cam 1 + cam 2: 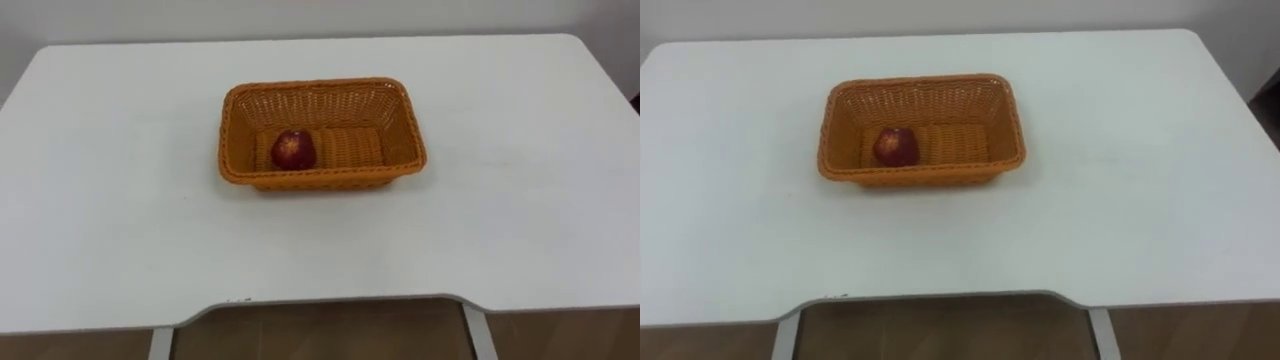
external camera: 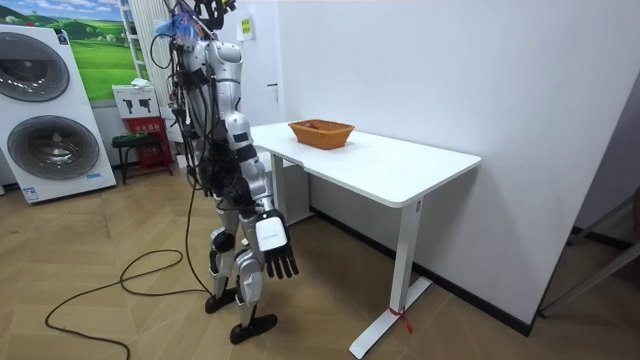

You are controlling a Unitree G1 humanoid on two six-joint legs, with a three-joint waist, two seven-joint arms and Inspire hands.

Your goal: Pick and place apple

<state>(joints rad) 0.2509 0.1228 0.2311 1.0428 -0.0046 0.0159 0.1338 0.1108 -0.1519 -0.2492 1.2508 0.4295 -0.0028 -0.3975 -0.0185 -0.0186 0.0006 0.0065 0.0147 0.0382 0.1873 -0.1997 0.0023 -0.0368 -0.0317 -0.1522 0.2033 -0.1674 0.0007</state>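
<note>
A dark red apple (image 1: pixel 293 149) lies inside an orange wicker basket (image 1: pixel 400 120), in its left part, on the woven floor. The same apple (image 1: pixel 896 146) and basket (image 1: pixel 1005 115) sit slightly left of centre in the right eye view. The basket stands on a white table (image 1: pixel 120 220), toward the middle and a little back from the front edge. In the room view I stand at the table's long side, upright, and the basket (image 2: pixel 321 132) rests on the table before me. My right hand (image 2: pixel 272 250) hangs low by my thigh, away from the table, fingers straight and open, holding nothing.
The table's front edge has a curved cutout (image 1: pixel 330 300) with wooden floor below it. Beyond the table is a white wall (image 2: pixel 450 70). Washing machines (image 2: pixel 45 120) and a small stool (image 2: pixel 135 145) stand behind me at the room view's left.
</note>
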